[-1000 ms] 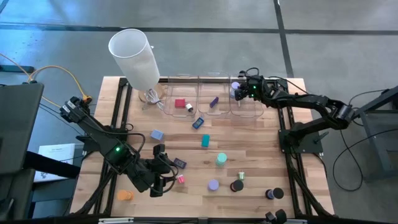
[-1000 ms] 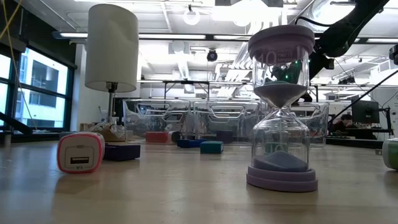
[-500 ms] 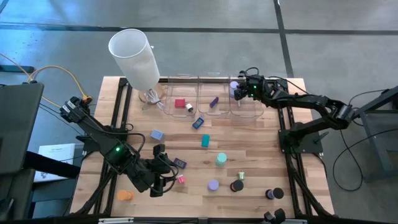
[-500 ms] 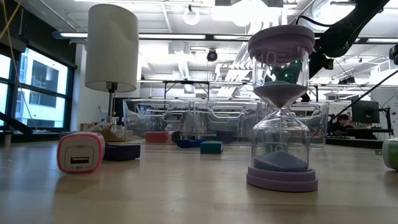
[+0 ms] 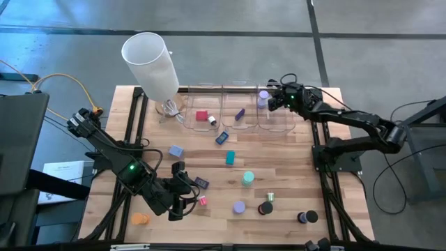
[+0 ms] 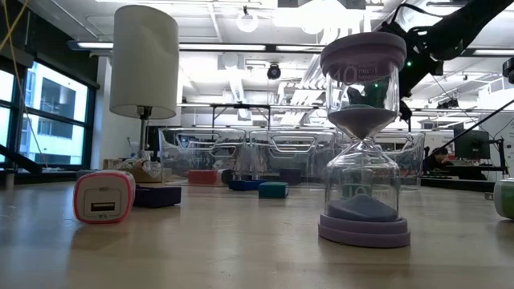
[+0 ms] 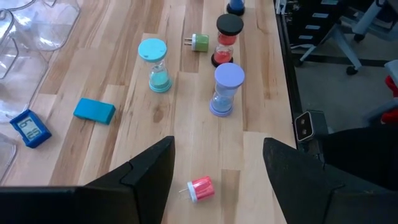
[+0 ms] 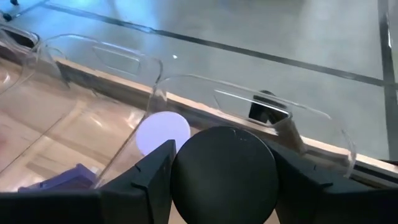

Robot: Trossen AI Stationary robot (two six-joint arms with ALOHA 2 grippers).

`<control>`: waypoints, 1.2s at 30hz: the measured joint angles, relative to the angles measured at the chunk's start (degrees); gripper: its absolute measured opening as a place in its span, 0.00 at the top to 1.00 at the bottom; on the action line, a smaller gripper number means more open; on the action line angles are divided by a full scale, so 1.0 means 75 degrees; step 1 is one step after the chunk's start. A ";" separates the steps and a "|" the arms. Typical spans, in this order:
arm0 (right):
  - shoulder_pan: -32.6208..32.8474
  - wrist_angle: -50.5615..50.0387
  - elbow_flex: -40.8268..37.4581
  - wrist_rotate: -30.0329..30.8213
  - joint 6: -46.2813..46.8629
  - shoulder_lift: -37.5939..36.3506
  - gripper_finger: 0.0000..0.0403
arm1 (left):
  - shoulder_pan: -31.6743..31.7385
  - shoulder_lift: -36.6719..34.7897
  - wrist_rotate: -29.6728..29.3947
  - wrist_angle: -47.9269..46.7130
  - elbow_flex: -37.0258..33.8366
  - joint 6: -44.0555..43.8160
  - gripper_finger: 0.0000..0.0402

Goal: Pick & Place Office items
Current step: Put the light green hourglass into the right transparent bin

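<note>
Office items lie scattered on the wooden table: a teal hourglass point(image 7: 153, 65), a lavender hourglass point(image 7: 227, 90), a black-topped one point(image 7: 227, 40), a teal block point(image 7: 94, 111), a blue rectangle point(image 7: 29, 129). A pink piece point(image 7: 200, 188) lies on its side below my left gripper point(image 7: 217, 168), which hangs open above the near left of the table point(image 5: 185, 192). My right gripper point(image 5: 270, 102) is over the rightmost clear bin point(image 5: 282, 120), shut on a black disc point(image 8: 224, 168). A lavender disc point(image 8: 163, 132) shows just beyond it. My right gripper pinches the black disc by its rim point(image 8: 180, 171) between its two fingers, one on either side. It is lifted clear above the rightmost bin. What hangs below the disc is hidden by the disc itself.
Three clear bins stand in a row at the far edge; the left one holds a red block point(image 5: 201, 116), the middle one a purple piece point(image 5: 240, 113). A tall white cylinder point(image 5: 150, 63) stands at the far left. More hourglasses point(image 5: 306, 217) stand near the front right.
My right gripper has risen a little over the rightmost bin, still shut on the black disc.
</note>
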 joint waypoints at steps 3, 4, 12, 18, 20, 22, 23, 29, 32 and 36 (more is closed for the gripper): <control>0.0000 -0.0046 0.0000 -0.0093 0.0006 -0.0001 0.51 | 0.0002 0.0001 -0.0003 0.0003 0.0000 -0.0015 0.41; 0.0003 -0.0046 0.0000 -0.0093 0.0009 -0.0001 0.51 | 0.0001 0.0001 -0.0003 0.0003 0.0000 -0.0015 0.41; -0.0086 -0.0026 0.0006 -0.0018 0.0052 0.0350 0.51 | 0.0000 0.0001 -0.0003 0.0188 0.0000 0.0006 0.41; -0.0135 0.0307 0.0009 -0.0046 0.0055 0.0766 0.51 | 0.0000 0.0001 -0.0003 0.0198 0.0000 0.0015 0.41; -0.0178 0.0471 0.0015 -0.0106 0.0071 0.0909 0.50 | 0.0000 0.0001 -0.0003 0.0199 0.0000 0.0015 0.41; -0.0211 0.0579 0.0015 -0.0093 0.0087 0.1113 0.50 | 0.0003 0.0001 -0.0003 0.0200 0.0000 0.0015 0.41; -0.0213 0.0616 0.0015 -0.0089 0.0087 0.1217 0.50 | 0.0000 0.0001 -0.0003 0.0198 0.0000 0.0015 0.41; -0.0207 0.0902 0.0024 -0.0078 0.0089 0.1697 0.51 | 0.0000 0.0001 -0.0003 0.0198 0.0000 0.0016 0.41; -0.0214 0.0957 0.0032 -0.0023 0.0217 0.1782 0.48 | 0.0000 0.0001 -0.0003 0.0198 0.0000 0.0015 0.41; -0.0213 0.0870 0.0015 -0.0012 0.0350 0.1799 0.46 | 0.0000 0.0001 -0.0003 0.0198 0.0000 0.0015 0.41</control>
